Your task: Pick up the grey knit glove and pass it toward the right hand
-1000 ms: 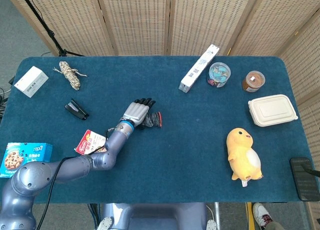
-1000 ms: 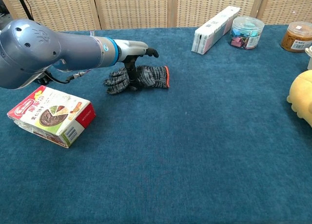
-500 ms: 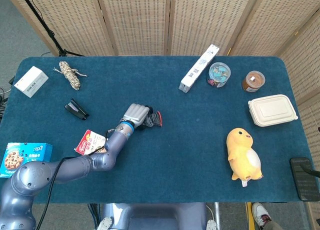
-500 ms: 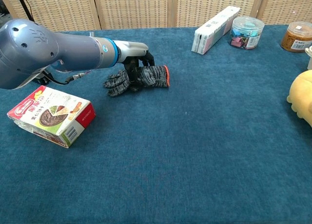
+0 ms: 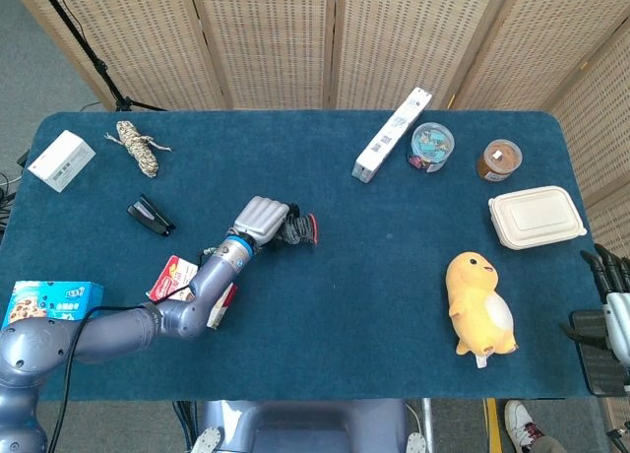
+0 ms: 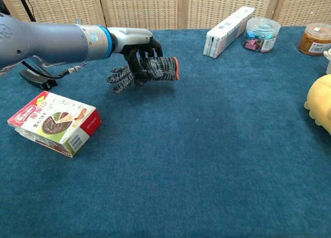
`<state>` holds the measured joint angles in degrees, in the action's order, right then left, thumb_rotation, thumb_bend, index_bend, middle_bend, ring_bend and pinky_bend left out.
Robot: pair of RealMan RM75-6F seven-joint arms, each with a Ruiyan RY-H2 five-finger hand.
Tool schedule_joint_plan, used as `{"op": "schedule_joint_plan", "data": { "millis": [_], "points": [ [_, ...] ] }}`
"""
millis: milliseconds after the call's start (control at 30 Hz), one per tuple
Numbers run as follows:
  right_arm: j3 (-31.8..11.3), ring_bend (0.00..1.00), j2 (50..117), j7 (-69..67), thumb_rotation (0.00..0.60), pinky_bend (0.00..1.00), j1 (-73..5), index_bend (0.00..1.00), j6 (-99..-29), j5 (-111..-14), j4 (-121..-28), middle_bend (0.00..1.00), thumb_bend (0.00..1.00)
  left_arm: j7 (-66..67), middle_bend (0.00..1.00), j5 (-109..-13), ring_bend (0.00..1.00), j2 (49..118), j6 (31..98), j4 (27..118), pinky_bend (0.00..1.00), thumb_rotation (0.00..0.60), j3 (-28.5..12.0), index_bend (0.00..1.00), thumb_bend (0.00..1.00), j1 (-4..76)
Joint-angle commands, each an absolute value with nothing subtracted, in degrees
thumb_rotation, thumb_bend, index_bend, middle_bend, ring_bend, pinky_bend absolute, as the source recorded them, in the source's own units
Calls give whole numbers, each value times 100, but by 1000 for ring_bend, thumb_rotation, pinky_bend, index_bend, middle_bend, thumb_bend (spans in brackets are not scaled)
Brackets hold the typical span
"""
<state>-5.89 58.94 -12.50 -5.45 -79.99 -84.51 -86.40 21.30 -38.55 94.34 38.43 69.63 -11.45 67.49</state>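
Note:
My left hand (image 5: pixel 262 218) (image 6: pixel 135 44) grips the grey knit glove (image 6: pixel 146 71) (image 5: pixel 295 230) and holds it lifted a little off the blue table (image 6: pixel 207 145). The glove's orange-edged cuff points to the right and its fingers dangle down to the left. My right hand (image 5: pixel 612 297) shows only in the head view, at the right edge beyond the table, fingers apart and holding nothing.
A red snack box (image 6: pixel 53 123) lies left of the glove, a black stapler (image 5: pixel 150 217) behind it. Farther right stand a long white box (image 5: pixel 392 134), a clip jar (image 5: pixel 431 146), a brown jar (image 5: pixel 499 160), a lidded container (image 5: pixel 535 217) and a yellow plush (image 5: pixel 478 303). A black tray (image 5: pixel 597 351) lies far right.
My left hand's fingers closed on the glove, then raised it off the table. My right hand has come into the head view at the right edge.

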Motion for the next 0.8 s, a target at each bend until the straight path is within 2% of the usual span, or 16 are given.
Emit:
{"op": "schedule_joint_plan", "data": {
  "millis": [33,167,300,433,500,800],
  "points": [
    [-396,0,5838,-1997,600,0,-792,0,-7807,-9000,-8549,0,0,1669,414,-4322,363,8993,3835,7512,406,600,-1347,329,348,6532],
    [-238,0,5650,-2733,600,0,-1147,0,-7669,-9659,-8515,0,0,1352,414,-4732,359,8484,3779,8110,406,600,-1472,327,347,6412],
    [-186,0,5592,-3060,600,0,-1511,8,-7549,-10081,-8679,0,7,1031,413,-4701,348,8056,3296,8482,406,600,-1587,319,347,6472],
    [-112,0,5658,-3199,600,0,-1862,32,-7231,-10291,-8837,0,175,874,411,-4597,342,7794,3073,8693,406,600,-1668,315,346,6602],
    [-108,0,5749,-3108,600,0,-2000,32,-7068,-10282,-8901,0,217,880,411,-4548,341,7701,3066,8812,406,600,-1658,315,346,6676],
    [-223,0,6329,-2627,600,0,-2379,60,-6788,-10080,-9213,0,268,1183,408,-4065,334,7550,3336,9385,406,600,-1447,312,345,7092]
  ]
}}
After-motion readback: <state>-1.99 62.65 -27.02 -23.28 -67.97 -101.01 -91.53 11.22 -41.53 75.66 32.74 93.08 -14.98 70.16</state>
